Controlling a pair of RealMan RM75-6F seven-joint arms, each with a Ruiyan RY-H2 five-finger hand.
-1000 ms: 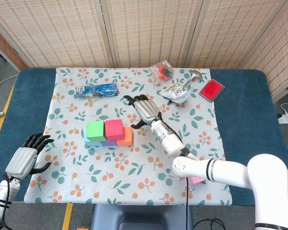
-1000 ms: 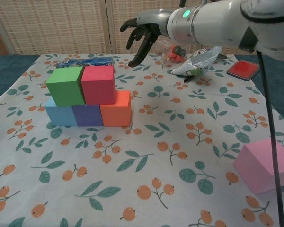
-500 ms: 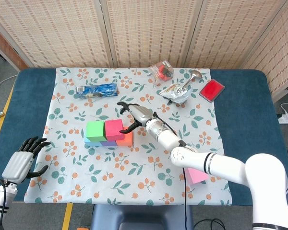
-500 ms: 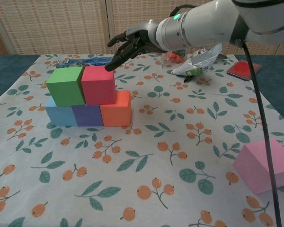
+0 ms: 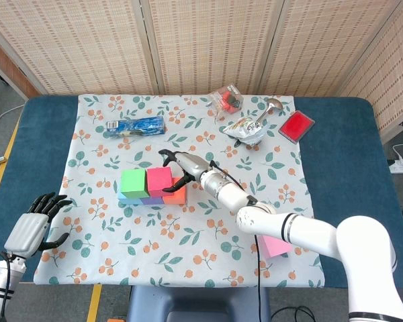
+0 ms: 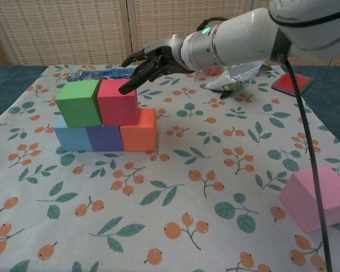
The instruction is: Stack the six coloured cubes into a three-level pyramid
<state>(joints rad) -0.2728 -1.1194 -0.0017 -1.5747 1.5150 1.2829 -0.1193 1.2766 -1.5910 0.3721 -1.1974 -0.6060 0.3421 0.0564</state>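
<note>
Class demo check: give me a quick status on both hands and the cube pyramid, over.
Right hand open, fingertips by the red cube. Left hand open, idle at the table edge. Five cubes stacked, pink cube loose on the cloth. Nothing blocking.

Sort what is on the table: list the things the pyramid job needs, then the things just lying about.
Job:
green cube
red cube
light blue cube
purple cube
orange cube
pink cube

Lying about:
blue packet
foil wrapper
spoon
red pad
clear packet with red contents

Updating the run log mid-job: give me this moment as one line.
stack: five cubes, two levels | pink cube: loose on cloth | right hand: empty, fingers at red cube | left hand: open, idle
</note>
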